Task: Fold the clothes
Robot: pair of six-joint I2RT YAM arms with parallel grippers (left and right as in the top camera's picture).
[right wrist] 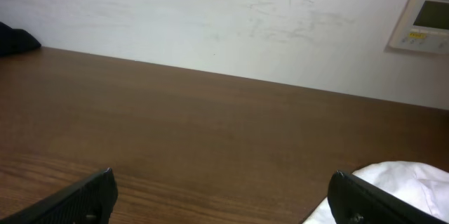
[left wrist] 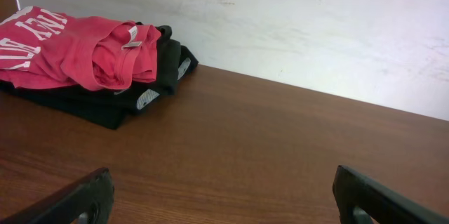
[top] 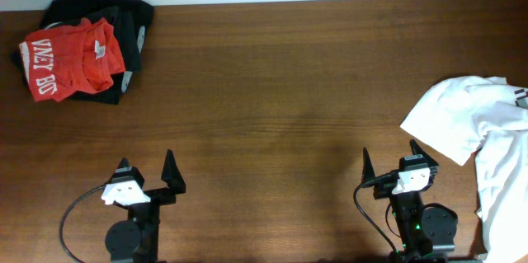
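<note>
While reaching across the brown wooden table [top: 272,90], beware the crumpled white garment [top: 474,131] at 3 o'clock, bunched in layers and running out of the overhead view on the right; cannot tell whether any of it hangs over the table's edge. Likely to drag as one lump if pinched through several layers, or to slide away if pulled outward rather than toward centre. Hard to make out hem or sleeves, so easy to seize the wrong fold. Next, mind the finished-looking stack at 10 o'clock: black garments [top: 136,16] beneath a red printed T-shirt [top: 70,61]; could be knocked askew by a wide sweep of the left arm. Lastly, note the left gripper [top: 147,164] at 7 o'clock and the right gripper [top: 390,157] at 5 o'clock, both spread wide and holding nothing, the right just beside the white cloth; may snag a loose flap on rising.
</note>
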